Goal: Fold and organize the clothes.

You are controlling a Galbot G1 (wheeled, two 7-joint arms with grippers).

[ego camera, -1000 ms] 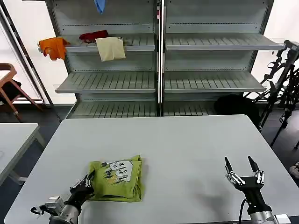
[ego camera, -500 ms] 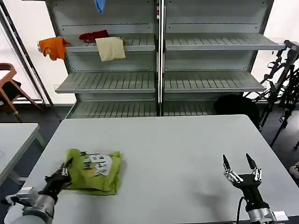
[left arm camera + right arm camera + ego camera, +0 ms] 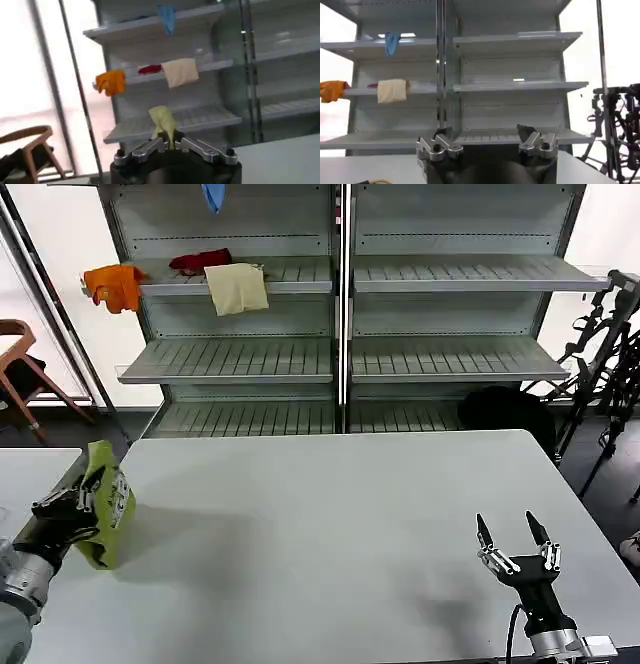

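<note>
At the left edge of the frame the left gripper (image 3: 75, 509) pinches the folded green T-shirt (image 3: 108, 504) above the table (image 3: 330, 524), which may unfold if it swings, while the right gripper (image 3: 516, 541) waits spread at lower right

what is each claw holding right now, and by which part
The left claw is shut on the folded green T-shirt, pinching one edge of the bundle, lifted off the table. The right claw is open and holds nothing.
</note>
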